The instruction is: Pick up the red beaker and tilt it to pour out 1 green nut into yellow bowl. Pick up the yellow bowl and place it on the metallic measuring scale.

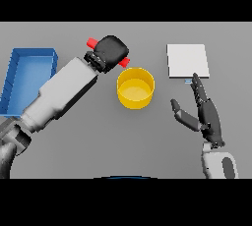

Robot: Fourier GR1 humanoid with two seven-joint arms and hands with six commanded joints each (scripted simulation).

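Left hand: fingers curled tight round the red beaker, held above the grey table toward its far edge, left of centre. Hand covers most of the beaker; only two red bits show, one poking out at the upper left of the fist, one at the lower right. The beaker lies tipped well over, nearly on its side, the lower-right red end close to the far-left rim of the yellow bowl. Whether that end touches the rim: cannot tell. Green nut: not visible anywhere.

Yellow bowl sits upright on the table, about centre, slightly toward the far edge. Inside looks plain yellow; nothing seen in it.

Metallic measuring scale: pale square plate, flat on the table, toward the far right, well apart from the bowl. A small marking shows at its near edge.

Right hand: over the right side of the table, near the scale's near edge, fingers straight and spread loose, thumb held out toward the bowl. Fingertips point to the far edge, just short of the scale. Holds nothing.

Blue bin: open box at the left edge of the table, partly hidden behind the left forearm.
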